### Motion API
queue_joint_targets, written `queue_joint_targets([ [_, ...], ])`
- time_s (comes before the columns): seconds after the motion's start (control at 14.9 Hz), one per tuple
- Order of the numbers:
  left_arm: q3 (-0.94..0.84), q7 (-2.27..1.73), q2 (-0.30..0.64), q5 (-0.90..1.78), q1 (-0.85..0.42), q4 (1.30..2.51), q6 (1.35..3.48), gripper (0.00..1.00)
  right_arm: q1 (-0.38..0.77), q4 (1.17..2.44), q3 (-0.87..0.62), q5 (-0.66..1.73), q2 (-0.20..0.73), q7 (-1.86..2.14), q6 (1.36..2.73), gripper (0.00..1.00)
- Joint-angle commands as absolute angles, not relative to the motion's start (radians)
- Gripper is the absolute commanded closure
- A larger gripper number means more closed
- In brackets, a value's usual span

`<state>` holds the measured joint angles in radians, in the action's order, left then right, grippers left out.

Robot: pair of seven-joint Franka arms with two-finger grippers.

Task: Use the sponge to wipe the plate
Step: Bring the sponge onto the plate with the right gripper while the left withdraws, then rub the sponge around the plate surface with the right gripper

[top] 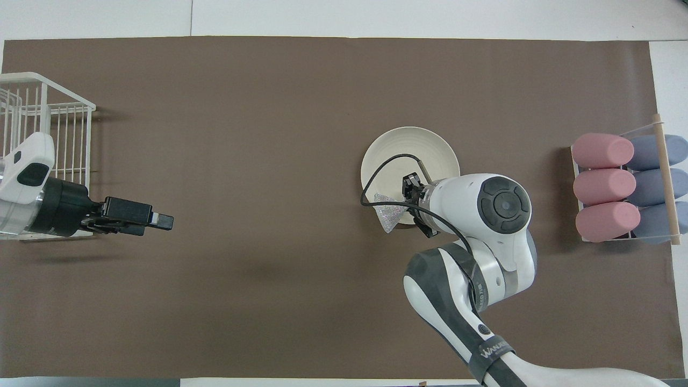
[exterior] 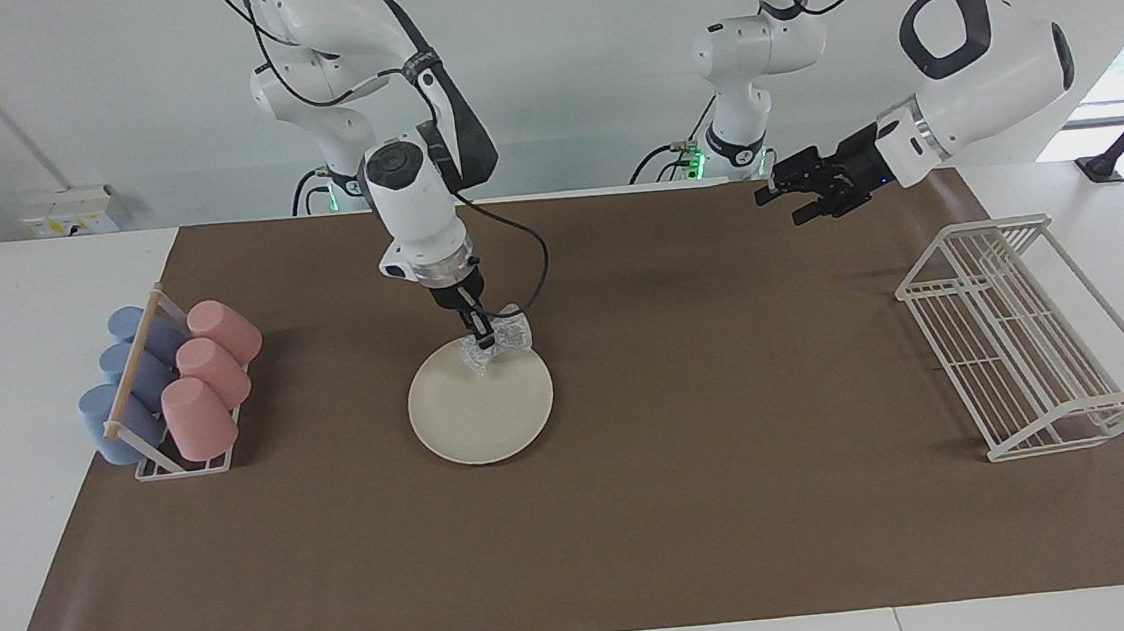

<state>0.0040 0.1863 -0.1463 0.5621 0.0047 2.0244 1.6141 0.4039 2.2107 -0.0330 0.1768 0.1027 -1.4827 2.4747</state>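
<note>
Sponge (exterior: 496, 344) first, because that's where we find the right claw (exterior: 480, 338): fingertips pinched tight on the pad's middle, so the glittery ends flare out either side like a bow. We read that pinch as deliberate, leaving the soft underside free to meet the dish. The right claw holds it low over the plate (exterior: 481, 412), at the rim nearest the robots; whether the pad is already touching the surface we can't quite say, though it looks close. From overhead the sponge (top: 389, 215) sits over the plate (top: 410, 152) edge toward the left arm's end.

The plate lies flat on the brown mat of the counter (exterior: 638, 510), nothing bracing it (a light dish could skid under a hard wipe), so a gentle press looks wise.

Out wider, the left claw (exterior: 794, 205) hangs in the air with fingers spread and nothing in them, waiting above the mat near the white wire rack (exterior: 1035, 338), well clear of the wiping. Pink and blue cups (exterior: 176, 381) lie stacked in their holder at the right arm's end.
</note>
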Motion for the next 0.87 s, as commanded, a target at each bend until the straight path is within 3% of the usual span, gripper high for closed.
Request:
queue_joint_targets([
  [0.0,-0.006,0.161,-0.143,0.416,0.003,1.982,1.624,0.0,0.399,2.23,-0.04,0.195,0.158,-1.456,2.563,1.0],
  [0.47,-0.009,0.114,-0.143,0.365,-0.006,1.98,1.643,0.0,0.385,2.223,-0.038,0.196,0.239,-1.381,2.637,1.0],
  [0.8,-0.009,0.114,-0.143,0.362,-0.006,1.982,1.651,0.0,0.289,2.223,-0.038,0.196,0.244,-1.183,2.626,1.0],
])
